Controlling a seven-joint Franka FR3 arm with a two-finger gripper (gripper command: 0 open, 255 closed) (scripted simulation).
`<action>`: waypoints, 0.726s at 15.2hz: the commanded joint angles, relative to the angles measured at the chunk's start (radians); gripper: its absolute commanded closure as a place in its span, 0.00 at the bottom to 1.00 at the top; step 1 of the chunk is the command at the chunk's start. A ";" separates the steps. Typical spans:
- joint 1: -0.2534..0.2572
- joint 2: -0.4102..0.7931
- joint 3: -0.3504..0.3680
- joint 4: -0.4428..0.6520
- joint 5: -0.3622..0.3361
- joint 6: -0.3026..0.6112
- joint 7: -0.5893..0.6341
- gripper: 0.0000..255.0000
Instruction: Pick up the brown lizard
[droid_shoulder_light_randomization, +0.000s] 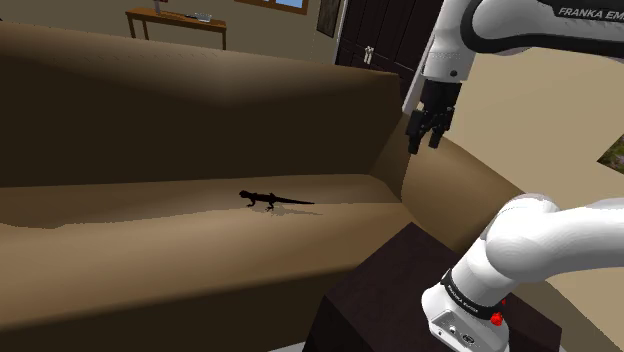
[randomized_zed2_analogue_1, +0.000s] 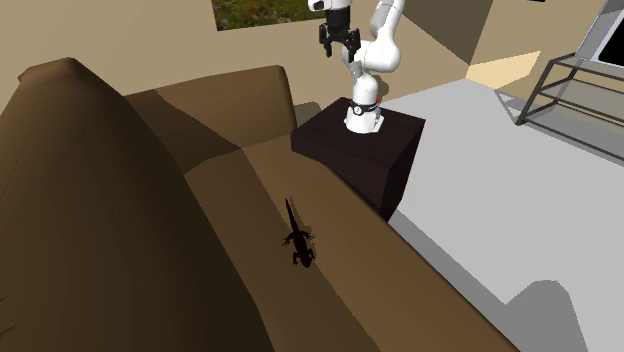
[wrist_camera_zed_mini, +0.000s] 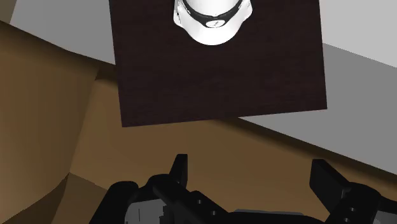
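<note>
The lizard (droid_shoulder_light_randomization: 262, 199) looks dark, almost black, and lies flat on the seat of a brown sofa (droid_shoulder_light_randomization: 120, 215), its tail pointing toward the arm's end of the seat. From the second exterior view the lizard (randomized_zed2_analogue_1: 298, 240) rests around the middle of the seat's depth. My gripper (droid_shoulder_light_randomization: 425, 140) hangs high above the sofa's armrest (droid_shoulder_light_randomization: 450, 190), well to the shoulder view's right of the lizard and far from it. The gripper (wrist_camera_zed_mini: 251, 167) is open, with nothing between its fingers, and looks down at the dark stand (wrist_camera_zed_mini: 222, 70). It also appears as the gripper (randomized_zed2_analogue_1: 338, 45) above the arm's base.
The dark box stand (randomized_zed2_analogue_1: 360, 145) sits against the sofa's end. Grey floor (randomized_zed2_analogue_1: 480, 180) spreads in front of the sofa. A metal shelf frame (randomized_zed2_analogue_1: 580, 95) stands at the far right. A wooden table (droid_shoulder_light_randomization: 175, 20) is behind the sofa back.
</note>
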 joint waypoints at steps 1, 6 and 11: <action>0.000 0.000 0.000 0.000 0.000 0.000 0.000 0.00; 0.016 0.075 -0.015 -0.098 -0.001 0.224 -0.048 0.00; 0.035 0.198 -0.030 -0.157 0.006 0.456 -0.097 0.00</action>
